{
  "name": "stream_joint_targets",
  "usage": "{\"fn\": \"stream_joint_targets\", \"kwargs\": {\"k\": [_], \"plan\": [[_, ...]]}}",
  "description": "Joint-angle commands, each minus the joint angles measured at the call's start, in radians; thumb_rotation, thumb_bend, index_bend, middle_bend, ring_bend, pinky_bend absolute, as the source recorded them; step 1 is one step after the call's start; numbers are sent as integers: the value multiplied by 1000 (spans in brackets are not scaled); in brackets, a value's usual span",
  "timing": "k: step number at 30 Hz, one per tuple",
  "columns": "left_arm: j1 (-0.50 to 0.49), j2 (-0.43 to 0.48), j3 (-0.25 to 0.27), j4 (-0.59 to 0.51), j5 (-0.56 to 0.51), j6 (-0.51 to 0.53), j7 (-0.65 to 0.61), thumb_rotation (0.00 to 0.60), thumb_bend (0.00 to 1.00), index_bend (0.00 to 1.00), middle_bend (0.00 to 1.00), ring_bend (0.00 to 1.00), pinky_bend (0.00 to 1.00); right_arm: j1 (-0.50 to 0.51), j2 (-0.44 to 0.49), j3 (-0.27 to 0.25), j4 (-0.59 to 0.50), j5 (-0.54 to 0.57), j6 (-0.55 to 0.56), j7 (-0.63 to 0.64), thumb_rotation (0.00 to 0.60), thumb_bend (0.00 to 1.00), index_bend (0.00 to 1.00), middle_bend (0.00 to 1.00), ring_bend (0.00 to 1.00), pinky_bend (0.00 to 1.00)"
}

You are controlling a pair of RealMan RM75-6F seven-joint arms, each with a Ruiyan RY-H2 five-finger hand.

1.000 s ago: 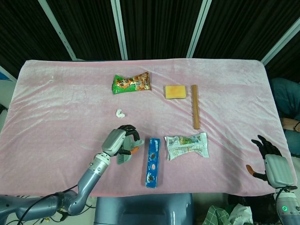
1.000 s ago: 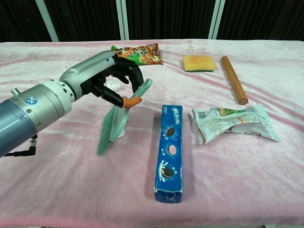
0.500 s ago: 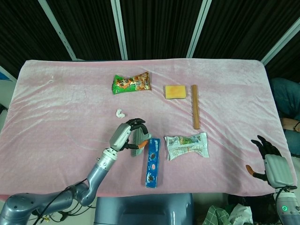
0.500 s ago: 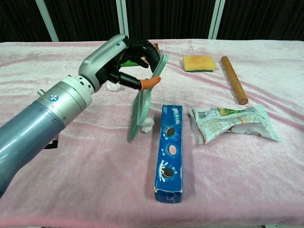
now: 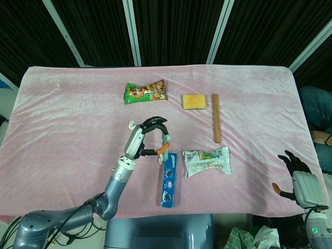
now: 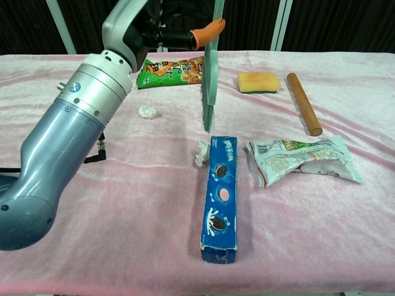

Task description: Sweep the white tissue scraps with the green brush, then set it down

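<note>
My left hand [image 5: 147, 136] grips the green brush [image 6: 210, 80] by its handle, high above the pink cloth. The brush hangs nearly upright, bristles down, clear of the table, and shows as a thin green strip [image 5: 166, 139] in the head view. One white tissue scrap [image 6: 201, 152] lies against the top left corner of the blue cookie box [image 6: 222, 197]. A second scrap [image 6: 147, 111] sits further left, below the green snack bag [image 6: 173, 71]. My right hand [image 5: 296, 169] hovers off the table's right front edge, fingers spread, holding nothing.
A yellow sponge [image 5: 193, 101] and a wooden stick [image 5: 216, 118] lie at the back right. A crumpled printed wrapper [image 5: 207, 161] sits right of the cookie box. The pink cloth [image 5: 62, 135] stretches bare to the left, with a tiny white speck [image 5: 56, 89] far left.
My left hand has lifted the brush up and to the right, off the cloth. The scrap it swept now rests against the cookie box. The right hand has not moved.
</note>
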Motion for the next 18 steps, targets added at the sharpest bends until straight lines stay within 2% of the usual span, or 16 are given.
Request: {"fn": "stream_joint_targets", "kwargs": {"k": [1, 6, 9, 15, 18], "plan": [[-10, 92, 12, 15, 11, -45, 114, 600, 368, 679, 668, 257, 293, -1, 0, 0, -1, -1, 3, -2, 600, 195, 182, 44, 98, 156], [-18, 211, 46, 29, 3, -151, 163, 600, 369, 681, 671, 257, 293, -2, 1, 2, -2, 5, 3, -4, 600, 194, 182, 43, 98, 157], [-25, 279, 68, 83, -44, -282, 134, 600, 368, 682, 672, 257, 293, -3, 3, 3, -2, 7, 6, -3, 600, 194, 182, 44, 98, 157], [-42, 283, 93, 167, -66, -357, 86, 600, 368, 684, 672, 257, 293, -7, 3, 3, 1, 1, 15, -5, 600, 195, 182, 44, 98, 156], [-68, 255, 118, 280, -67, -414, 65, 600, 368, 684, 672, 257, 293, -6, 2, 4, 4, -1, 16, -4, 600, 195, 182, 44, 98, 156]]}}
